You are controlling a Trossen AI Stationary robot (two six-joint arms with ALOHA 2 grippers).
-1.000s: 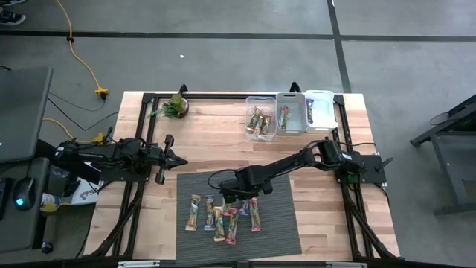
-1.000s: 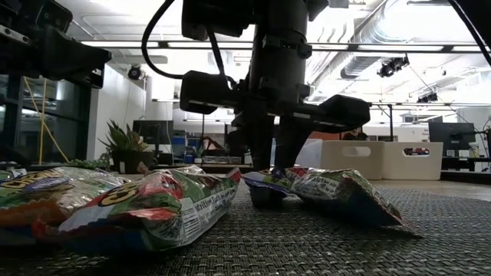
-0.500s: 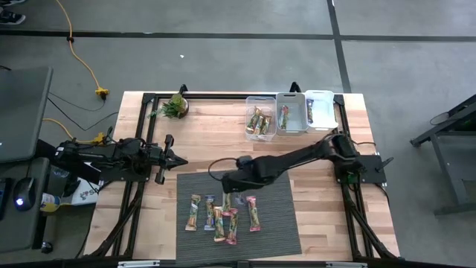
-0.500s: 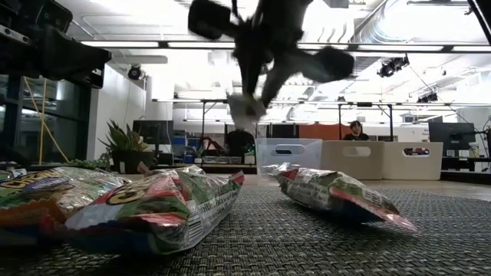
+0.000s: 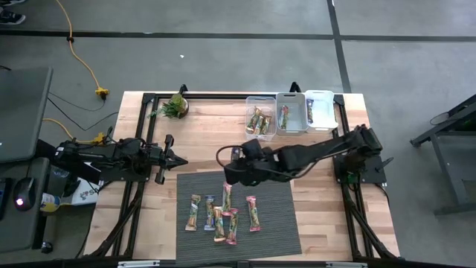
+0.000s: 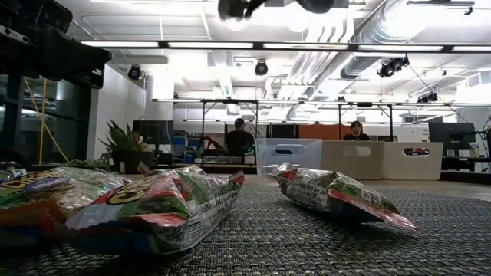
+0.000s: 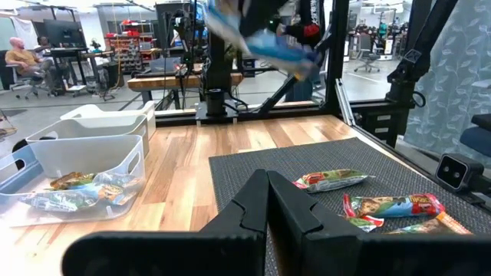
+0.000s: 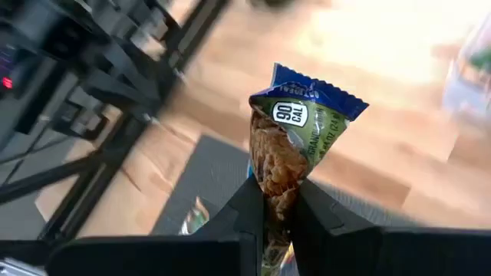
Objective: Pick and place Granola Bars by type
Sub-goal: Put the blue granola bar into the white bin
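1. Since the earlier frames, the right gripper [image 8: 278, 218] has been lifted off the dark mat [image 5: 282, 223] and carried toward the clear bins [image 5: 291, 112]; it is now seen raised above the bench [image 5: 216, 138].
2. A blue-and-green granola bar [image 8: 295, 134] is pinched between its nearly closed fingers, tilted.
3. Below this gripper, six bars [image 5: 223, 212] are left on the mat.
4. The left gripper [image 7: 267, 203] is kept fully closed and empty at the mat's edge.
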